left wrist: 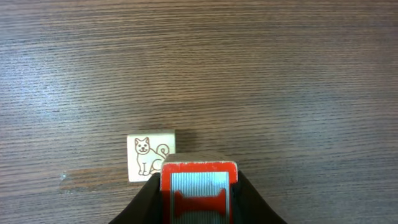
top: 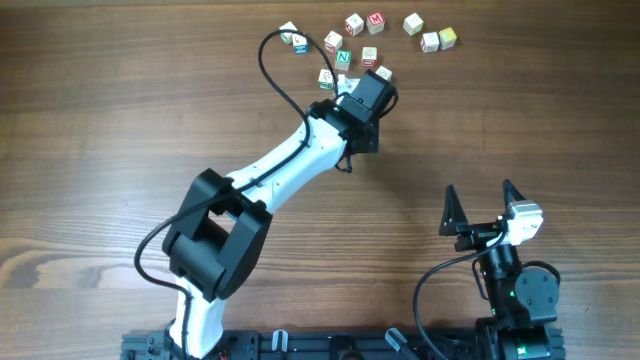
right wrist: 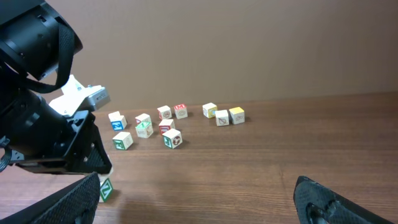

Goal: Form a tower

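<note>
inside the left pincer (left wrist: 199,190) sits a red-edged cube (left wrist: 199,167).

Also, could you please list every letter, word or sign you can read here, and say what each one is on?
"N": on the green-marked cube.
"M", probably: on the red-marked cube at the far side.
Red-framed cube: its mark is foreshortened, unreadable.
Animal cube: a drawing only, no text.
Other cubes: marks too small to read.
</note>
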Motion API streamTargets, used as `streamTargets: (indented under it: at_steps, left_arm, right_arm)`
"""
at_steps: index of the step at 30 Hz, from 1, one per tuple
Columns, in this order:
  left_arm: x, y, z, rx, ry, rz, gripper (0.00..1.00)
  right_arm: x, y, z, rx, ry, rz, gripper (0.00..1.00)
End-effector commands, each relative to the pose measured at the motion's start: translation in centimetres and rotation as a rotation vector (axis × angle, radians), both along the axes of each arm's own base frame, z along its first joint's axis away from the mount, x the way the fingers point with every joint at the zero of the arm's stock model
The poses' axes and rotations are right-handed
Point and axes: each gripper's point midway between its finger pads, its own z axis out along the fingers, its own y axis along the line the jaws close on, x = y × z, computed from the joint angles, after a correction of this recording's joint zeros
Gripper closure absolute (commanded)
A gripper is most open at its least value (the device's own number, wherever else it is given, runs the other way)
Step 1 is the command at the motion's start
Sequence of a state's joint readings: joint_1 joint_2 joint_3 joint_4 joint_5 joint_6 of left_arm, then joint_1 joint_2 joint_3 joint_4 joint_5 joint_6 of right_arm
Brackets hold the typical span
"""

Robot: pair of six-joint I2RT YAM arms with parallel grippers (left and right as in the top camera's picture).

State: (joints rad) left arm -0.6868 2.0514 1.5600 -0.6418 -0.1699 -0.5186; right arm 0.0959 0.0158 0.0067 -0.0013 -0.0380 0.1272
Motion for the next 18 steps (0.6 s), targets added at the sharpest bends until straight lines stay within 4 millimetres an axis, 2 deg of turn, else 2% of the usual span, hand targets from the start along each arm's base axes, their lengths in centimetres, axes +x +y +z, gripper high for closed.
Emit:
streamTargets:
  at_steps: [1, 15, 18]
  left_arm:
    - [0.19, 0.44, -0.67, 0.028, -0.008, 0.021, 0.83]
    - [0.75, 0.51, -0.40, 0.029, -0.035, 0.035, 0.84]
    - [0.70, 0.80, -1.02, 0.033, -0.037, 0.039, 0.84]
  right_arm:
    - [-0.04, 0.36, 0.01, -0.003, -0.002, 0.019, 0.00]
    - [-0.04, 0.36, 0.01, -0.003, -0.002, 0.019, 0.00]
    - [-0.04, 0.36, 0.01, -0.003, -0.002, 0.019, 0.00]
